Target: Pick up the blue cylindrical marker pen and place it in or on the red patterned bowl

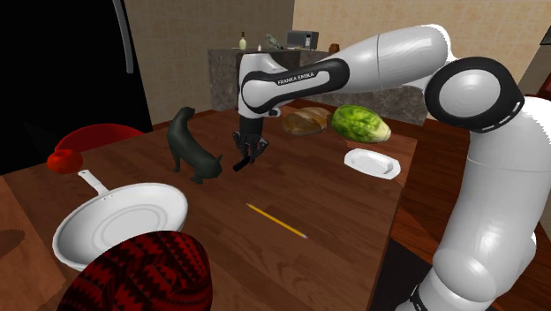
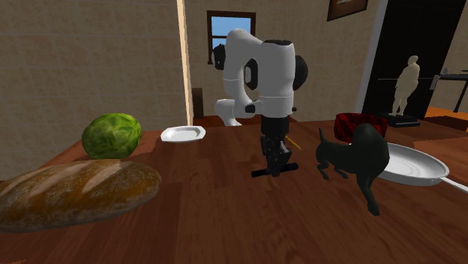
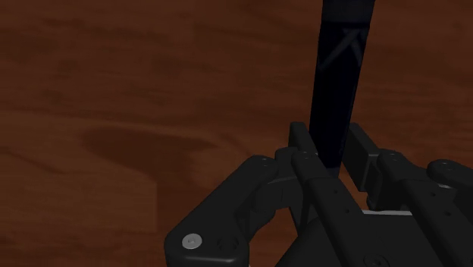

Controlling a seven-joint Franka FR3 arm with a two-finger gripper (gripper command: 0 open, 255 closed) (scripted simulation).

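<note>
The marker pen (image 3: 339,91) looks very dark blue, almost black. It sits clasped between my two black fingers, and my gripper (image 3: 330,140) is shut on it. In the shoulder view the gripper (image 1: 250,152) points down at the middle of the wooden table, with the pen (image 1: 242,164) sticking out at its tips. Seen from across the table, the pen (image 2: 264,173) lies level at the table surface under the gripper (image 2: 277,163). The red and black patterned bowl (image 1: 150,274) stands at the table's near corner, also seen as the bowl (image 2: 360,124) behind the dog.
A black dog figure (image 1: 190,141) stands close beside the gripper. A white frying pan (image 1: 119,221) lies between it and the bowl. A yellow pencil (image 1: 275,219), a bread loaf (image 1: 305,121), a green cabbage (image 1: 360,124) and a white dish (image 1: 371,162) are also on the table.
</note>
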